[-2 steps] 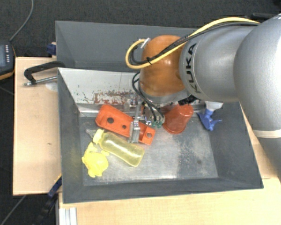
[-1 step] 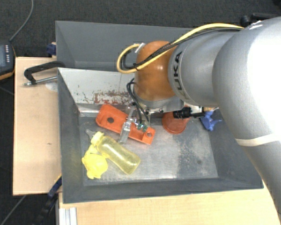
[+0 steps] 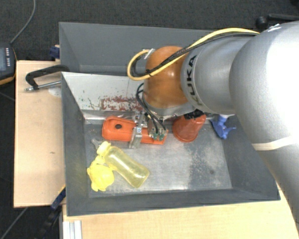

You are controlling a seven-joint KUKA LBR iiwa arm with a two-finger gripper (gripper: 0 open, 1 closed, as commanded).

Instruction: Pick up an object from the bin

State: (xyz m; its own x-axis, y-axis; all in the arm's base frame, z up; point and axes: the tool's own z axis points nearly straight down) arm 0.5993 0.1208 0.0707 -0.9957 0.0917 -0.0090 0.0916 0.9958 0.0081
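— Where is the tool right now?

— Low inside the grey bin, near the back wall and left of the middle. It sits at the right end of a flat orange piece that lies on the bin floor with a round hole in its top.

— Does it have hold of that orange piece?

— I can't tell from where I stand. The tool is right on top of that end, touching it or just above, but the wrist blocks my view, so I can't tell how far open it is or whether anything is gripped.

— Is there any writing you can read?

— Only on the arm. Black lettering runs up its silver casing beside the orange cover, and I make out "UKA", the end of the KUKA name. A yellow cable loops over that cover.

— What else is lying about?

— A reddish cup sits just right of the tool, partly under the arm. A blue thing is a little further right, by the bin's right wall. Toward the front left there's a clear yellow bottle on its side, with a crumpled yellow lump touching its left end. Both lie apart from the orange piece, nearer the front rim.
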